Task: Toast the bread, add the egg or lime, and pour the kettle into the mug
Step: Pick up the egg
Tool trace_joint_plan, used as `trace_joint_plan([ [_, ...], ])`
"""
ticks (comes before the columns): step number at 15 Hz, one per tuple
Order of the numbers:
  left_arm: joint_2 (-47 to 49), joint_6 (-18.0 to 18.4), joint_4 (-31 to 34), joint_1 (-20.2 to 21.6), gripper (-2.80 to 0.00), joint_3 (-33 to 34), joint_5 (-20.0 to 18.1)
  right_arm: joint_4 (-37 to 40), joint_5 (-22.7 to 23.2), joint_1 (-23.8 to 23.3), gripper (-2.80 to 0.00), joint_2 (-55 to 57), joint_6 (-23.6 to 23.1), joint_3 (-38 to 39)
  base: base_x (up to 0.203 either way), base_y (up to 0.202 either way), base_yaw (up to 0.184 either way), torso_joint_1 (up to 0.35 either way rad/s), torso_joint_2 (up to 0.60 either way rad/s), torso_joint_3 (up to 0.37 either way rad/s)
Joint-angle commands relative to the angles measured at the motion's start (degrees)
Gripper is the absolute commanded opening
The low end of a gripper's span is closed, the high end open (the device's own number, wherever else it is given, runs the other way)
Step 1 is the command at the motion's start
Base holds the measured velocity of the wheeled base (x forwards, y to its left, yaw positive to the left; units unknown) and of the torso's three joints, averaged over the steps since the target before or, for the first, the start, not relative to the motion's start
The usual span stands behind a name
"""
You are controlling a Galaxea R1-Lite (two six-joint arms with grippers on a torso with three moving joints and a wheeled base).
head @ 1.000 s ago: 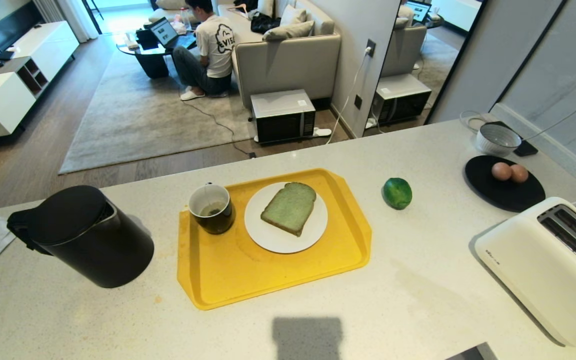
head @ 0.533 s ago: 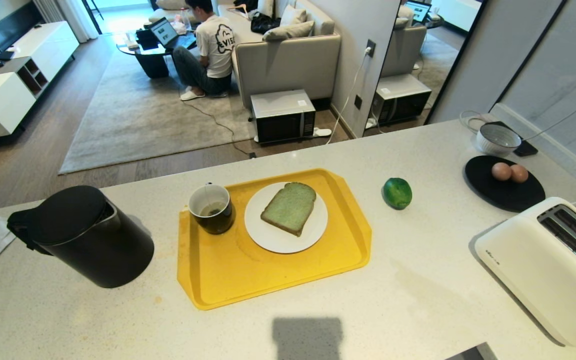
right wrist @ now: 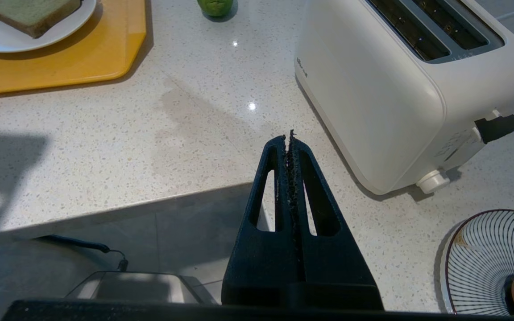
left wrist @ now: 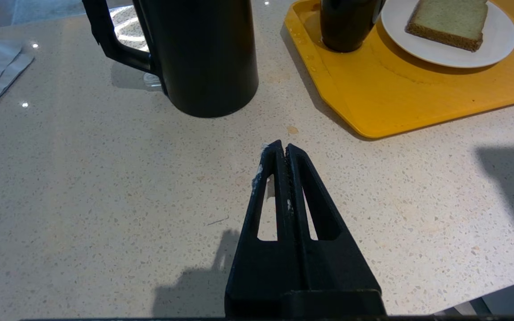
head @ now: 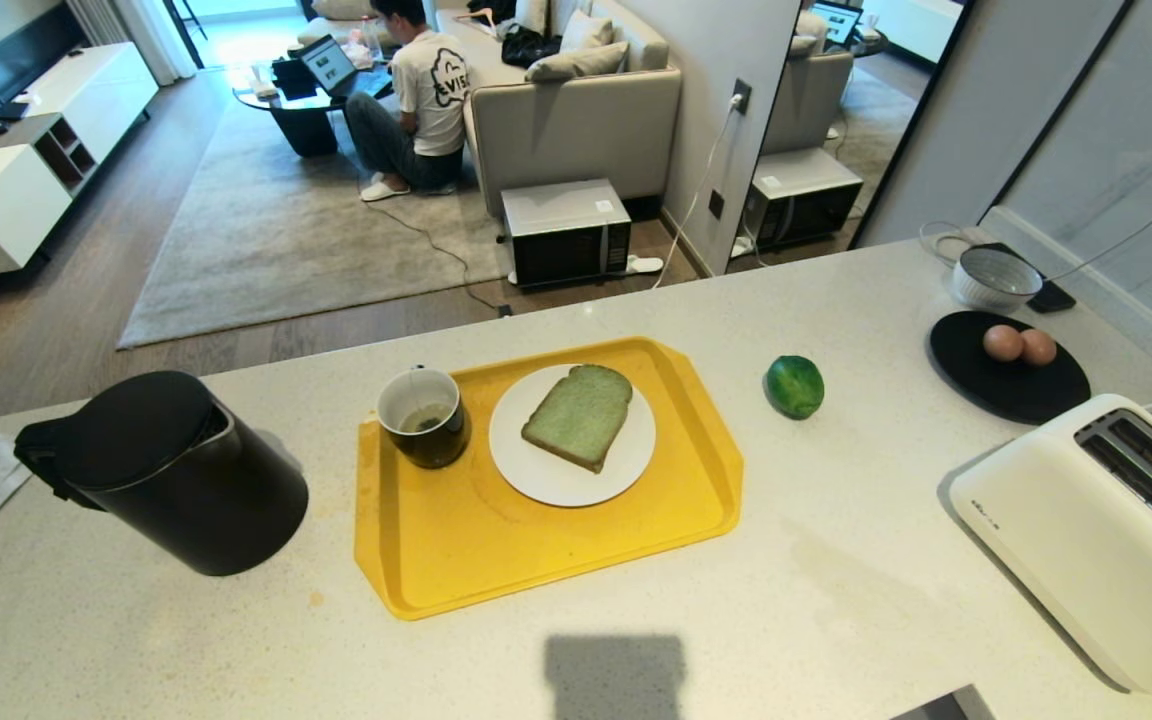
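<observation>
Nothing is shifting on the counter [head: 836, 600] since the earlier frames; every object is sitting where it was. Right of the grey packet at the left edge, the kettle [head: 176, 475] is standing upright with its lid down, handle pointing toward the left edge, well clear of the yellow tray [head: 456, 560]. Inside the tray, the mug [head: 423, 417] is holding a little dark residue, and just beside it the white plate [head: 546, 480] is carrying the bread [head: 578, 415], lying flat. Open counter is stretching right of the tray to the lime [head: 794, 386], resting alone. Farther right, a black plate [head: 1016, 395] is bearing two eggs [head: 1003, 342], touching each other, with a grey bowl [head: 994, 277] behind. The white toaster [head: 1056, 520] is sitting at the right edge, slots showing nothing inside. Near the front edge, the left gripper [left wrist: 282, 146] and the right gripper [right wrist: 289, 138] are hovering with fingers pressed together, gripping nothing.
</observation>
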Motion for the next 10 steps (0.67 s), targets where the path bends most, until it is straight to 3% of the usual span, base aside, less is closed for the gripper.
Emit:
trace_joint_plan([
  [1, 0.05, -0.01, -0.02, 0.01, -2.8, 0.07, 0.02, 0.01, -0.13, 0.0, -2.8, 0.16, 0.05, 0.09, 0.0, 0.0, 0.0, 0.0, 0.0, 0.0],
  [10, 0.05, 0.15, -0.11, 0.01, -2.8, -0.01, 0.02, -0.07, -0.13, 0.0, -2.8, 0.16, 0.06, 0.09, 0.0, 0.0, 0.0, 0.0, 0.0, 0.0],
])
